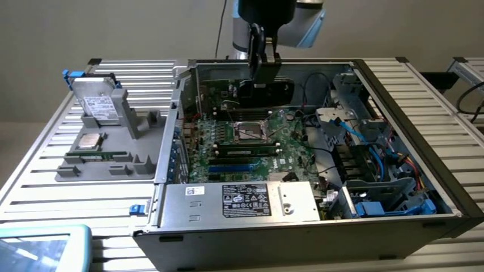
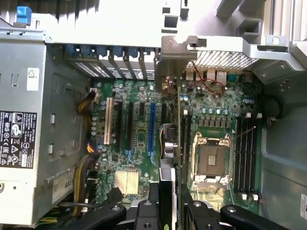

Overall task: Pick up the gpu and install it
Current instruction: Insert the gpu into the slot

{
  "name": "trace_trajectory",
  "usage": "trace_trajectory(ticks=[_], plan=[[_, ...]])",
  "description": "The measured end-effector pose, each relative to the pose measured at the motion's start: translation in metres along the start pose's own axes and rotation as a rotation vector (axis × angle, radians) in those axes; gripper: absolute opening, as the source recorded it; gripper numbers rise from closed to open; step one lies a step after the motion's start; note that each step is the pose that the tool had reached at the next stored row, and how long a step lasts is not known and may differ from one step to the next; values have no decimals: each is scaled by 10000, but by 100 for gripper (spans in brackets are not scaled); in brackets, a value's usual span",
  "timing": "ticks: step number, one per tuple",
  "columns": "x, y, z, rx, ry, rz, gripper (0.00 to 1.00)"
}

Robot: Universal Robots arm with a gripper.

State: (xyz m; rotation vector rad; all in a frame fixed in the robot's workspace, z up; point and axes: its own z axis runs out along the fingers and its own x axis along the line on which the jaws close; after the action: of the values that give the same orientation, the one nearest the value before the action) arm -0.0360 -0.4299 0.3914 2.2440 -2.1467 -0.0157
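The gpu (image 1: 268,93) is a black-faced card held upright above the motherboard (image 1: 250,141) inside the open computer case (image 1: 446,187). My gripper (image 1: 266,73) comes down from above and is shut on the card's top edge. In the wrist view the gpu (image 2: 178,120) shows edge-on as a thin line. It runs from my gripper (image 2: 168,208) to the card's metal bracket (image 2: 176,55) by the rear slot openings. The card hangs over the strip between the blue expansion slot (image 2: 152,129) and the CPU socket (image 2: 211,160). I cannot tell whether it touches a slot.
A grey parts tray (image 1: 144,150) at the exterior view's left holds a metal drive with a white label (image 1: 98,105), a processor (image 1: 90,141) and a green memory stick (image 1: 94,154). The power supply (image 1: 242,201) fills the case's near side. Cables and drive bays (image 1: 370,158) crowd its right.
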Motion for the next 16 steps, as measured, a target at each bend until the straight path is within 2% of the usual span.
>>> trace_trajectory(ticks=[4, 6, 9, 16], plan=[[-4, 71, 25, 6, 258, 30, 27], [-5, 81, 46, 3, 350, 39, 27], [-6, 79, 99, 1, 362, 73, 27], [-6, 83, 227, -14, 348, 484, 27]])
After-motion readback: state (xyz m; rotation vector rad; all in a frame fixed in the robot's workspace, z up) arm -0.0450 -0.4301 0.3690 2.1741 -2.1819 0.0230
